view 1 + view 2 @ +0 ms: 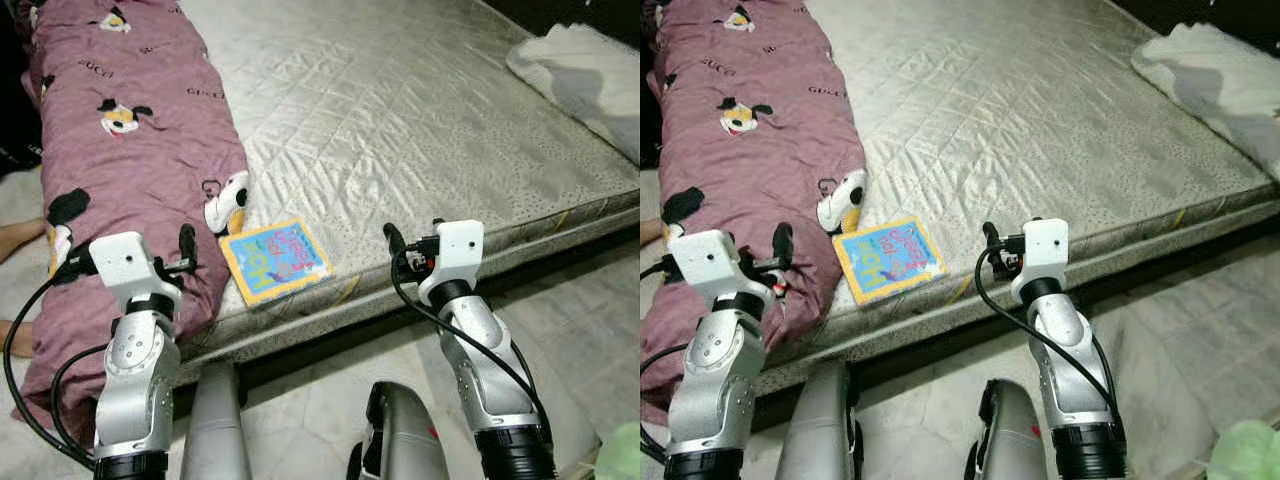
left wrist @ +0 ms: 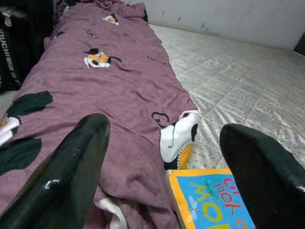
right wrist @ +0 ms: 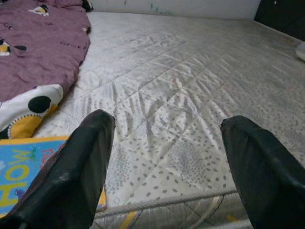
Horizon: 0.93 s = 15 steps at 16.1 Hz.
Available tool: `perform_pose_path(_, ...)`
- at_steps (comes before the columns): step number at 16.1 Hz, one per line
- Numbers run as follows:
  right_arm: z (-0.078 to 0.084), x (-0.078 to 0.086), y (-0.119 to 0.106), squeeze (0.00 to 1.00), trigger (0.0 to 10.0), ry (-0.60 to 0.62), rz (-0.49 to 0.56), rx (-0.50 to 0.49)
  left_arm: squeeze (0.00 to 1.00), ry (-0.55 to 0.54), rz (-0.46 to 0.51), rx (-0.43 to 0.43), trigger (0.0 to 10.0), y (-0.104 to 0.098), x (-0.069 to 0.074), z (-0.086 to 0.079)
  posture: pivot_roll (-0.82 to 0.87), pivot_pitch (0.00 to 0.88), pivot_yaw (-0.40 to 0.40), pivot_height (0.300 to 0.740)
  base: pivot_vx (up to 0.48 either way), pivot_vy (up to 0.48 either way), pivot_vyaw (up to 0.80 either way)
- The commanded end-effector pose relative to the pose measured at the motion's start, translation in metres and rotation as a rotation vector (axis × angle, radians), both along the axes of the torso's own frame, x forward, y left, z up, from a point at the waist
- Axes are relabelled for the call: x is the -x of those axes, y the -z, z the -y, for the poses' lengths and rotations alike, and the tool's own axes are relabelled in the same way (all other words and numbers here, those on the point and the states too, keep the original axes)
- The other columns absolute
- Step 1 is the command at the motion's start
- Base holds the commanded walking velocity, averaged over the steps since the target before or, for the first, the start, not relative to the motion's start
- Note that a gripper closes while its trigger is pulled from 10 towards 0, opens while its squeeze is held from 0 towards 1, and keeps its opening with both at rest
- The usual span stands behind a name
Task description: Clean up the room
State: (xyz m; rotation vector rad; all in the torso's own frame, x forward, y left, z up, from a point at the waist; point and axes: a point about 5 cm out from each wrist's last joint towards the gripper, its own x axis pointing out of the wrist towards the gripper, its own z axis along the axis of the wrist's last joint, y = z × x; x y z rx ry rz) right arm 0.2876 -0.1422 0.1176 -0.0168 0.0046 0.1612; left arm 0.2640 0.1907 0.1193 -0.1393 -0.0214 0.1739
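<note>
A thin book point(image 1: 274, 260) with a yellow border and blue cover lies flat on the bare grey mattress point(image 1: 400, 120), near its front edge. A purple duvet point(image 1: 120, 150) with cartoon prints runs along the mattress's left side and hangs over the edge. My left gripper point(image 1: 187, 245) hovers open over the duvet's lower part, just left of the book point(image 2: 209, 205). My right gripper point(image 1: 395, 240) is open above the mattress edge, a little right of the book point(image 3: 24, 171). Neither holds anything.
A white bundle of bedding point(image 1: 590, 75) lies at the far right corner of the mattress. Light tiled floor point(image 1: 580, 300) runs in front of the bed. A pale green object point(image 1: 620, 455) sits at the bottom right. What looks like a person's bare foot point(image 1: 18, 238) shows at the left edge.
</note>
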Motion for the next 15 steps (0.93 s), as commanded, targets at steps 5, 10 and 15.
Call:
perform_pose_path(5,0.0065,0.0008,0.0027,0.00,10.0,0.023,-0.012,-0.001,0.00,0.025,0.003,0.028,10.0,0.0008,-0.0029,0.0056,-0.01,0.103,-0.084,0.558,0.000,0.000,0.00)
perform_pose_path(10,0.0071,0.0006,0.0023,0.00,10.0,0.026,-0.007,-0.001,0.00,0.032,0.011,0.038,10.0,0.0003,-0.0046,0.0077,-0.01,0.101,-0.085,0.558,0.282,0.000,0.00)
perform_pose_path(15,0.0076,0.0004,0.0025,0.00,10.0,0.027,-0.006,-0.001,0.00,0.036,0.015,0.039,10.0,0.0002,-0.0045,0.0084,-0.01,0.095,-0.084,0.558,0.288,0.000,0.00)
